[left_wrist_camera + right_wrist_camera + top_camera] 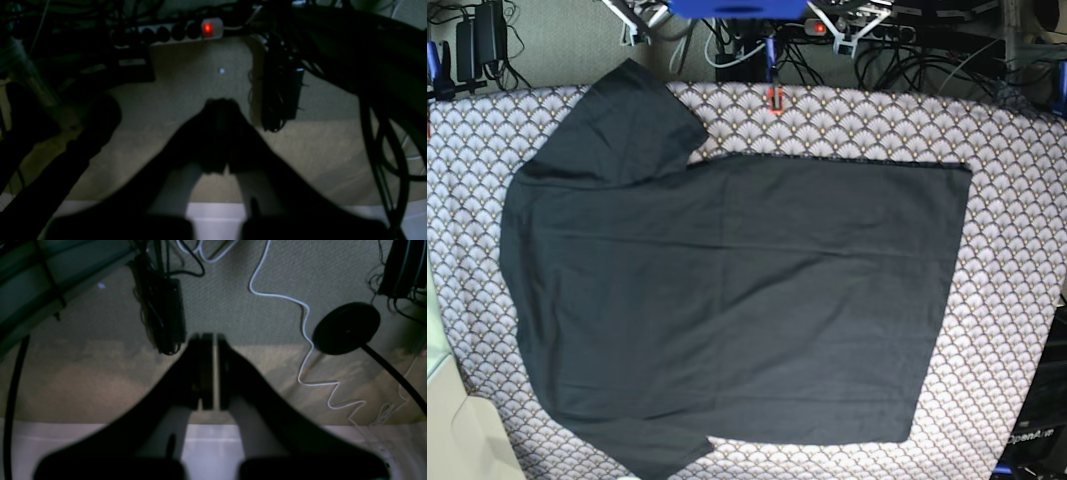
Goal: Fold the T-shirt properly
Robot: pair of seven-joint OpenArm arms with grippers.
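One garment, the T-shirt: large, plain dark charcoal, short-sleeved, spread flat and unfolded over most of the tablecloth in the base view. Collar end lies toward that view's left, straight hem toward its right; one sleeve points to the far edge, the other to the near edge.

Handling, judged: light, soft, limp cloth; no stiffness to hold a shape, likely to sag and drag when lifted, and to slide little on the patterned cover. Best holds appear to be the two hem corners or the shoulder seams, pinched at the edge so that only one layer pair is taken.

Two tools. Left gripper: jaws pressed together, empty, hanging over bare floor beyond the table edge. Right gripper: jaws nearly together with only a thin slit between, empty, likewise over floor among cables.

Obscured: both grippers are partly cut off at the top edge of the base view. Neckline is not distinguishable against the dark cloth. Near sleeve runs to the frame's bottom edge. Both wrist views are dim and blurred, showing no shirt.
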